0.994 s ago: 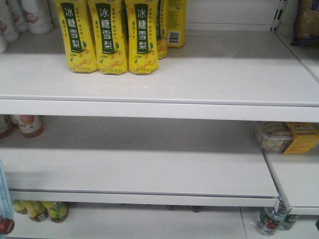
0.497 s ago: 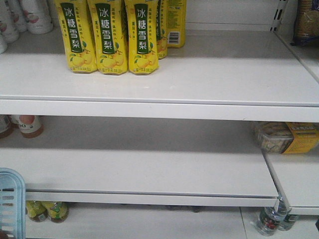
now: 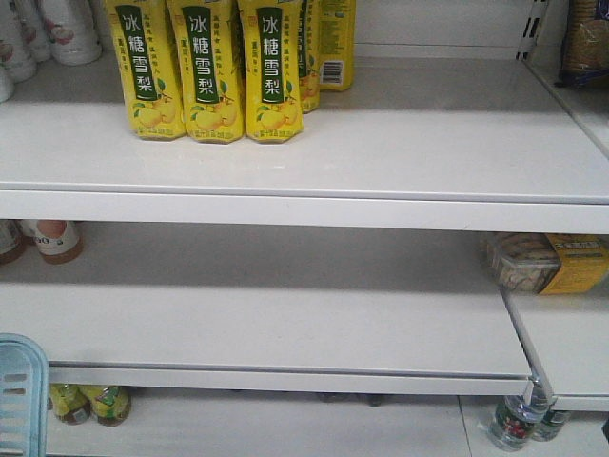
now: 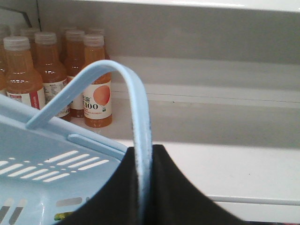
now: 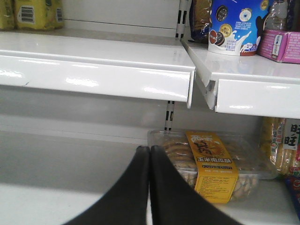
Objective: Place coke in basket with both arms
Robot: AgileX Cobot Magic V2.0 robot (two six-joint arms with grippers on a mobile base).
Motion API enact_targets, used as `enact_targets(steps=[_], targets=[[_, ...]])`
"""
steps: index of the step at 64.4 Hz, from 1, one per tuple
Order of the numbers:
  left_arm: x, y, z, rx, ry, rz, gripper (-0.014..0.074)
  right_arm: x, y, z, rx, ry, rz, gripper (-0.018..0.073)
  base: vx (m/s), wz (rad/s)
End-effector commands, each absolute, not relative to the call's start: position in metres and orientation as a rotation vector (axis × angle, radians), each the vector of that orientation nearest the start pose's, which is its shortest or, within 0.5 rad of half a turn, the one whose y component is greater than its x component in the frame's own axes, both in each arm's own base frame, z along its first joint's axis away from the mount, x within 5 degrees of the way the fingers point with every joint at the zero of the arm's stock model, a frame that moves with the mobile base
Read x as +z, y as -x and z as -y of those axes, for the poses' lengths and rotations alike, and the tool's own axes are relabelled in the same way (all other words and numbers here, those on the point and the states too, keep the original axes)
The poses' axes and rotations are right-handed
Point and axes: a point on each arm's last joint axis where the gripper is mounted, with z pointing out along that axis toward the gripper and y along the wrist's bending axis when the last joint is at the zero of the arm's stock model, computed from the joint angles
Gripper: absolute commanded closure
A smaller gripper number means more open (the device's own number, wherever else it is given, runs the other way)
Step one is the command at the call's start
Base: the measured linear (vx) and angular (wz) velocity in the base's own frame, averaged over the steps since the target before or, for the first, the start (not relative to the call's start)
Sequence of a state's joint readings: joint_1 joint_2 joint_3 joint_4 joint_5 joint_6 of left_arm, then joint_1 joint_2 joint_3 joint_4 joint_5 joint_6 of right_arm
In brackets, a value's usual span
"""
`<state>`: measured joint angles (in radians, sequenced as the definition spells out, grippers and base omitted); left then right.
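White store shelves [image 3: 314, 152] fill the front view, with the basket [image 3: 21, 390] at seven o'clock. My left gripper [image 4: 143, 187] is clamped on the basket's loop handle [image 4: 136, 108]; my right gripper [image 5: 150, 164] has its fingertips pressed together on nothing. No coke shows anywhere.

Left gripper [image 4: 143, 187]: black fingers pinched tight on the basket handle [image 4: 136, 108], which runs up toward 12 o'clock then arcs to 9. Right gripper [image 5: 150, 161]: fingers pressed together, tips meeting, pointing to 12 o'clock, holding nothing.
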<state>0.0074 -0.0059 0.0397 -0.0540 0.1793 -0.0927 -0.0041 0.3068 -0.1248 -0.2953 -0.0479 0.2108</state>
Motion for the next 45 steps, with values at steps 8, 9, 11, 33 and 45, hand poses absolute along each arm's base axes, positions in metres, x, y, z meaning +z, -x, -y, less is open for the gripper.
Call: enact_targets(steps=[8,9,11,33,45], targets=[[0.2128,-0.0539,-0.0002,-0.082,0.080,-1.471,0.0603,0.2533,-0.0858,-0.0024,-0.058,0.096,-1.531,0.0569,0.00,0.00],[0.2128,-0.0539,-0.0002,-0.082,0.080,-1.471,0.0603,0.2533,-0.0858,-0.0024,-0.058,0.096,-1.531,0.0569,0.00,0.00],[0.2126,-0.0539,-0.0002,-0.082,0.080,-1.474,0.0603,0.2533,-0.0858,-0.0024,-0.058,0.096,-1.531,0.0569,0.00,0.00],[0.2126,-0.0539,-0.0002,-0.082,0.080,-1.474,0.0603,0.2533,-0.0858,-0.0024,-0.058,0.096,-1.531,0.0569,0.00,0.00],[0.2126,-0.0539,-0.0002,-0.082,0.080,-1.474,0.0603,0.2533,-0.0858,-0.0024,-0.058,0.096,-1.531,0.0569,0.00,0.00]])
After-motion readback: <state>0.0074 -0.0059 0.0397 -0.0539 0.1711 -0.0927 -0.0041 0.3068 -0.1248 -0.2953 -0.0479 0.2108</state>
